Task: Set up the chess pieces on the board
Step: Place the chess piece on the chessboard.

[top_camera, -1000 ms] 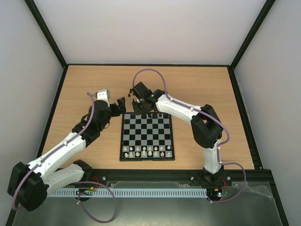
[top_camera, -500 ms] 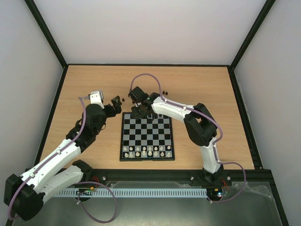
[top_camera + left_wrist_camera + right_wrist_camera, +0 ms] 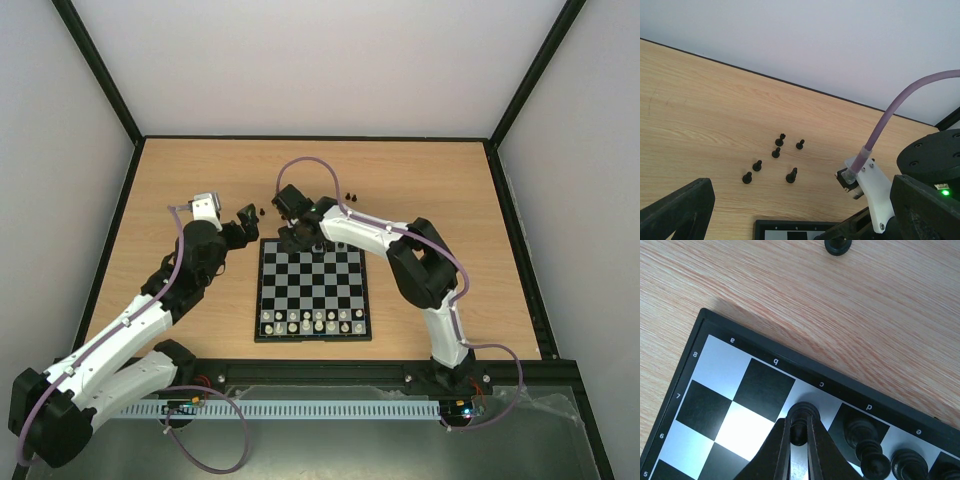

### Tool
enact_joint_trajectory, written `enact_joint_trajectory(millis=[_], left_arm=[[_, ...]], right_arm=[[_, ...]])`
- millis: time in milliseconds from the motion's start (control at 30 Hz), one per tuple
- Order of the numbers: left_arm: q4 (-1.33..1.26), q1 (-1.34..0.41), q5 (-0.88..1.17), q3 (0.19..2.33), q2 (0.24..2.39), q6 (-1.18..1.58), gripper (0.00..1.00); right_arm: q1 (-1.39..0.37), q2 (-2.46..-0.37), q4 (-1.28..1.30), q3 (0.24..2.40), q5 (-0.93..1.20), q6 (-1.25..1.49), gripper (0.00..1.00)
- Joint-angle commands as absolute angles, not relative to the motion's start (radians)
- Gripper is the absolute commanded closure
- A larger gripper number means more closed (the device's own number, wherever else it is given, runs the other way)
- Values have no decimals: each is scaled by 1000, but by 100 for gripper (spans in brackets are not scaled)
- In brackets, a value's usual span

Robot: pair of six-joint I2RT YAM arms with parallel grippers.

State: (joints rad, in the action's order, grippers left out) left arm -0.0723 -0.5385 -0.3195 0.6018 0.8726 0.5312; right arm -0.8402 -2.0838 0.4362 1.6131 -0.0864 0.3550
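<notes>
The board [image 3: 312, 290] lies mid-table. In the right wrist view my right gripper [image 3: 799, 426] is shut on a black chess piece [image 3: 800, 416], its base over square c8 of the board [image 3: 715, 357]. More black pieces [image 3: 863, 433] stand to its right on the back row. One black piece [image 3: 838, 246] stands off the board on the table. My left gripper [image 3: 800, 220] is open and empty near the board's far left corner. Several loose black pieces [image 3: 776, 152] stand on the wood ahead of it. From above, the left gripper [image 3: 247, 216] and right gripper [image 3: 297, 238] are close together.
White pieces [image 3: 315, 321] fill the board's near rows. A few loose black pieces [image 3: 352, 193] lie on the table behind the board. The right arm's wrist and purple cable [image 3: 865, 175] reach into the left wrist view. Walls enclose the wooden table [image 3: 190, 180].
The left arm drew back to the left, away from the board corner. The right gripper moved left along the back row with the black piece. Little moved in the last half second.
</notes>
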Motion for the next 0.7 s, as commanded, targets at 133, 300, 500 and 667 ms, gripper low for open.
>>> enact_joint_trajectory(millis=[133, 300, 500, 667], left_arm=[[-77, -538, -330, 593, 880, 535, 1], [-77, -538, -330, 595, 880, 535, 1], [-77, -538, -328, 595, 878, 534, 1], [-77, -538, -328, 595, 877, 534, 1]], right_arm=[[-848, -2115, 473, 1647, -108, 342, 96], [-847, -2119, 474, 1650, -115, 342, 96], [-848, -2114, 478, 1649, -118, 342, 96], [-847, -2107, 483, 1644, -117, 342, 93]])
